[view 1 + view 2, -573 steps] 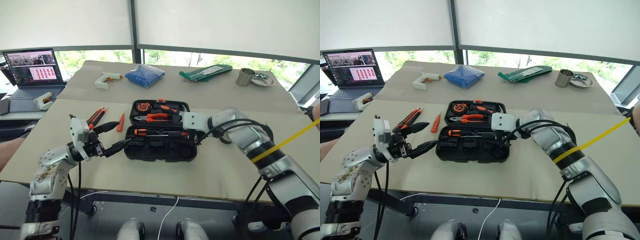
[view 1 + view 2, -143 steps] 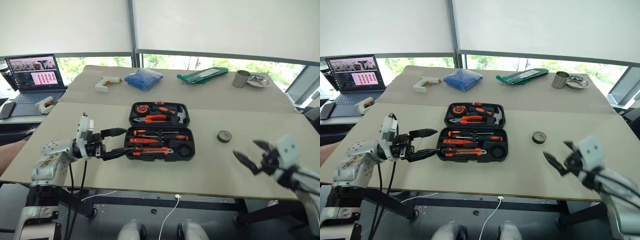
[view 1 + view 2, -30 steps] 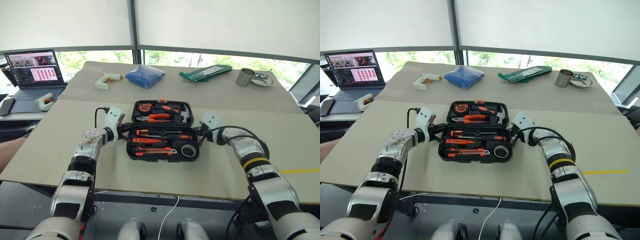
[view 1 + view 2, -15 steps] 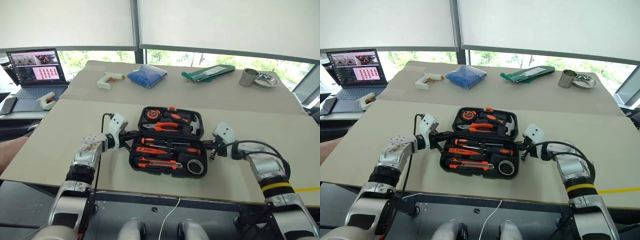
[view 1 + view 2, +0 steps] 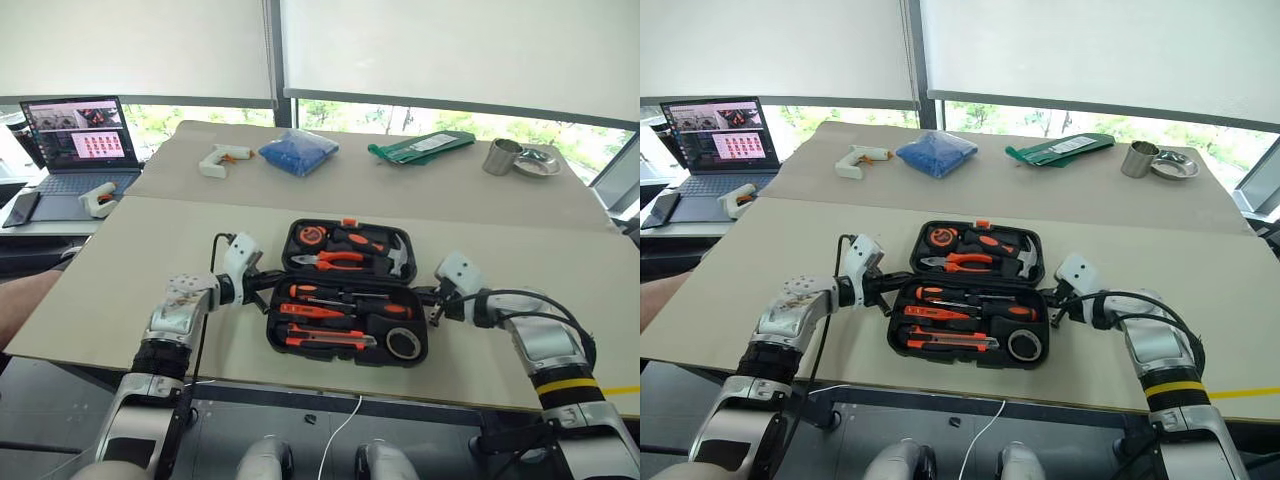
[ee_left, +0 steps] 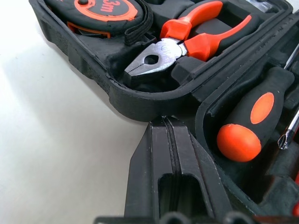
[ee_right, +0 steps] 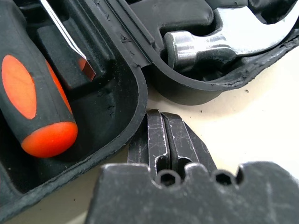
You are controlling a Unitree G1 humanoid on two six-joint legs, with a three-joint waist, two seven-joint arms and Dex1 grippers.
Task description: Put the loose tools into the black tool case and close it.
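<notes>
The black tool case [image 5: 340, 357] lies open in the middle of the table. Its near half holds the loose tools: screwdrivers [image 5: 335, 298], a utility knife [image 5: 325, 340] and the dark tape roll [image 5: 403, 344]. Pliers [image 6: 187, 42], a hammer [image 7: 224, 37] and a tape measure [image 5: 310, 236] fill the far half. My left gripper [image 6: 168, 123] is shut, its tips against the case's left side at the hinge. My right gripper [image 7: 161, 117] is shut against the right side at the hinge.
At the back are a white glue gun [image 5: 222, 158], a blue bag [image 5: 300, 152], a green packet [image 5: 420, 147], a metal cup [image 5: 500, 156] and a dish [image 5: 537, 160]. A laptop [image 5: 75, 140] and a second glue gun [image 5: 97, 198] sit far left.
Both shut grippers have drawn back toward me at the case's two sides, and the open case has slid with them toward the table's near edge. The tape roll lay on the table earlier still.
</notes>
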